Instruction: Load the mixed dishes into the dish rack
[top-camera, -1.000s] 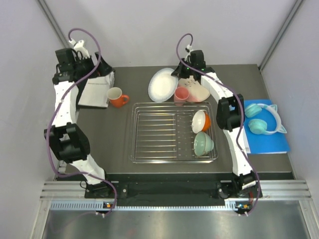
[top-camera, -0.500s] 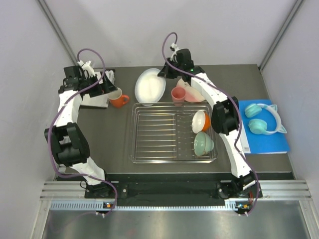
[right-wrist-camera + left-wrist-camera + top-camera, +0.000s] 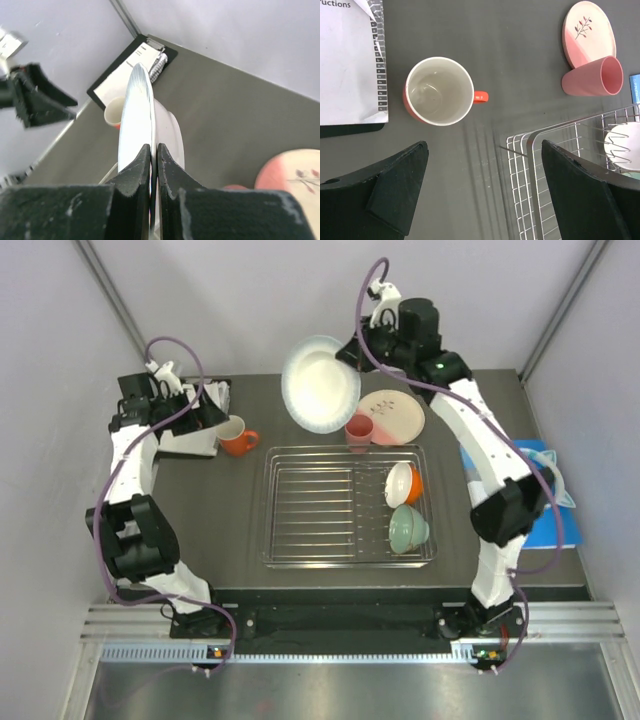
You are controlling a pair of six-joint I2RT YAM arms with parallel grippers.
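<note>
1. The dish rack sat mid-table. The white bowl and mint-green bowl leaned in its right end, and its left bars were free, I judged, for plates.
2. My right gripper pinched the blue-rimmed white plate by its rim, in the air just behind the rack's far edge. I held it on edge, probably to slot it between the bars. The right wrist view and the top view showed the pinch.
3. The beige plate lay flat behind the rack.
4. My left gripper was spread wide and hovered near the upright cream-and-orange mug. Its wrist view showed the mug empty.
5. The pink cup stood upright just beside the beige plate.
</note>
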